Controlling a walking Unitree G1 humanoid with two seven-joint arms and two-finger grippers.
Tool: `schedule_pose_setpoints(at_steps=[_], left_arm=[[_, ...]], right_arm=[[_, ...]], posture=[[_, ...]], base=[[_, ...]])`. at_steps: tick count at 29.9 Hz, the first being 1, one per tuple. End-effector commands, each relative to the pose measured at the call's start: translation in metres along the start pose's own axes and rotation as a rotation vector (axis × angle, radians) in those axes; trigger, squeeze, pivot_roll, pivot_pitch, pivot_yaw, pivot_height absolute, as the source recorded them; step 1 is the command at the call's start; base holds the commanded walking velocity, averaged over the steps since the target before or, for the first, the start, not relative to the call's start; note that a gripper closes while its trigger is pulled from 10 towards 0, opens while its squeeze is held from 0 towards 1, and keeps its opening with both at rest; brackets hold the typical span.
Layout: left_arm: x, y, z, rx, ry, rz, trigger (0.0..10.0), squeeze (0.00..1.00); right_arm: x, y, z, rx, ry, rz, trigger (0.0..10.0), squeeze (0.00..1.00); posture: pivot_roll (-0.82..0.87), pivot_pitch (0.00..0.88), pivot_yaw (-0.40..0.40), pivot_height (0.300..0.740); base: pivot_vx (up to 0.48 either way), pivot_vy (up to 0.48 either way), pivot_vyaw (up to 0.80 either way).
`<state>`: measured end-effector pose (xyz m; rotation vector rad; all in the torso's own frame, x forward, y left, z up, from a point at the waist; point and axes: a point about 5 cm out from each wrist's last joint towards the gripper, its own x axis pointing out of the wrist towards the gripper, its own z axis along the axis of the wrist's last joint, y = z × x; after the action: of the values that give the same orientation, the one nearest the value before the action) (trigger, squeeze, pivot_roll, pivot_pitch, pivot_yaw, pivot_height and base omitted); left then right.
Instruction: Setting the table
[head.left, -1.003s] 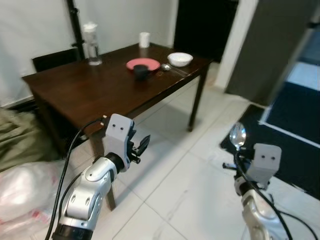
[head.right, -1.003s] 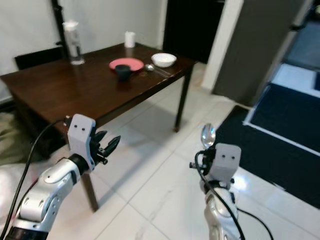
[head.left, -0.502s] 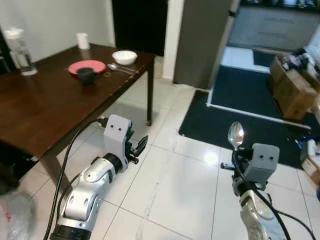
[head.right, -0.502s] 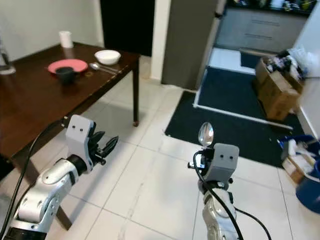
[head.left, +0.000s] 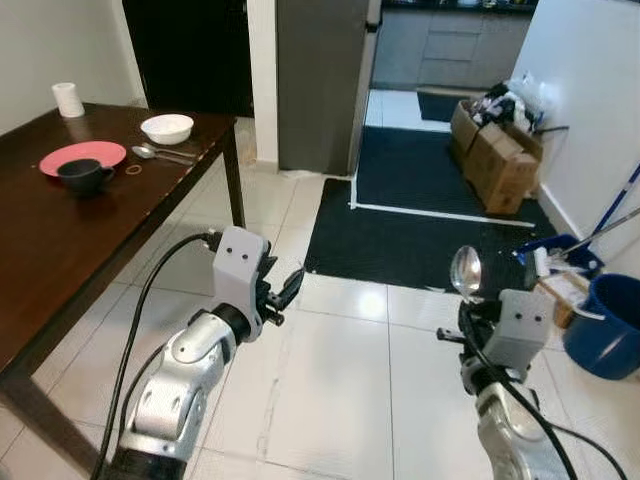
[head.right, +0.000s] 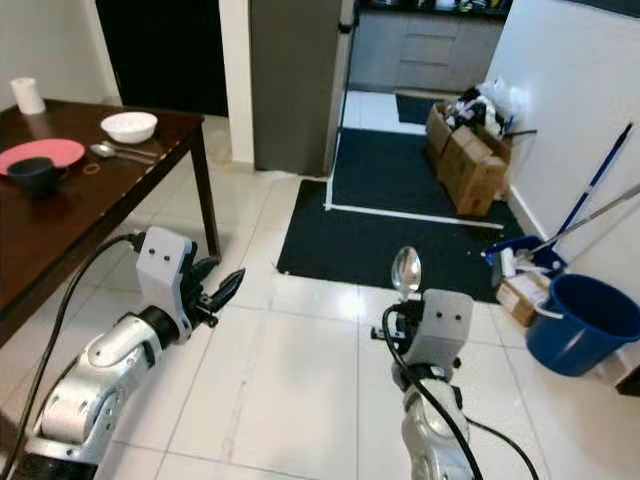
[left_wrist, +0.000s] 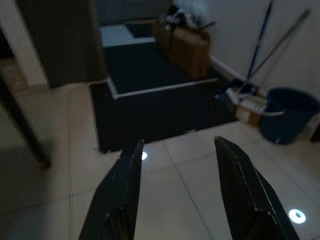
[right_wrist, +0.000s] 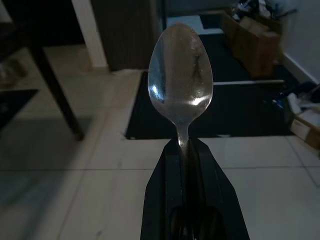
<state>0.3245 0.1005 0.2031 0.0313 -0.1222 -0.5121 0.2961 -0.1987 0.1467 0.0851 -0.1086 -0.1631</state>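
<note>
The dark wooden table (head.left: 60, 250) stands at the left, over the pale tiled floor (head.left: 330, 390). On the table's far end a black mug (head.left: 82, 176) sits just in front of the pink round plate (head.left: 85, 156), with a white bowl (head.left: 167, 128) to their right and a white cup (head.left: 68, 99) behind. A dark floor mat (head.left: 420, 235) lies ahead, brown cardboard boxes (head.left: 495, 155) behind it on the right. A blue bucket (head.left: 605, 325) stands at the far right. The right tool (right_wrist: 186, 150) holds a silver metal spoon (right_wrist: 180, 82) upright; the left tool (left_wrist: 175, 190) hangs beside the table.
</note>
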Motion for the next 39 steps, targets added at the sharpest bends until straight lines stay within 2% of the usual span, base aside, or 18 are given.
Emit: schedule_pose_setpoints(at_steps=[1, 39], left_arm=[[-0.0026, 0.0042, -0.0025, 0.008, 0.009, 0.01, 10.0, 0.0], [-0.0026, 0.0044, -0.0033, 0.008, 0.005, 0.008, 10.0, 0.0]], right_arm=[[0.0005, 0.0017, 0.0036, -0.003, -0.016, 0.007, 10.0, 0.0], [0.0018, 0.0049, 0.0081, 0.032, -0.04, 0.018, 10.0, 0.0]], posture=[[0.05, 0.062, 0.072, 0.74], [0.05, 0.066, 0.073, 0.74]], base=[[0.48, 0.0, 0.0], [0.48, 0.0, 0.0]])
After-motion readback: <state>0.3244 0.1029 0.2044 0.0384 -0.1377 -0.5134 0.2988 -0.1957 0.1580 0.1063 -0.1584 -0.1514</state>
